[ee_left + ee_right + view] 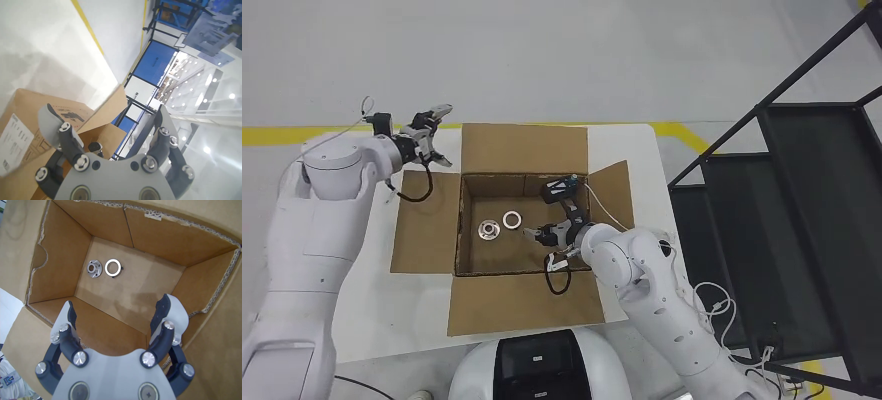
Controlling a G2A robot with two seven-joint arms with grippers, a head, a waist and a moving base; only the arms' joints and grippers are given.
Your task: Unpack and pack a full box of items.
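Status: unpack step in hand, I reckon. Cardboard box point(525, 150) sits open on the white table point(642, 160), flaps splayed, with two metal parts on its floor: a flanged hub point(94, 268) and a flat ring point(112, 267), just beside each other, near the wall on the left arm's side. Right gripper point(117, 303) hangs above the box opening on its own side, jaws wide, empty, aimed down at the floor. Left gripper point(105, 113) is outside the box, off its far corner, jaws also wide, holding nothing. Could equally be early packing; can't tell from this alone. Next move as I read it: right arm goes down deep inside and across toward the parts, keeping clear of the walls. Hub looks the easier pick, since its raised boss gives the fingers something to pinch. Ring lies flat with little to grab, and is close enough that a sloppy closure on the hub would nudge it.
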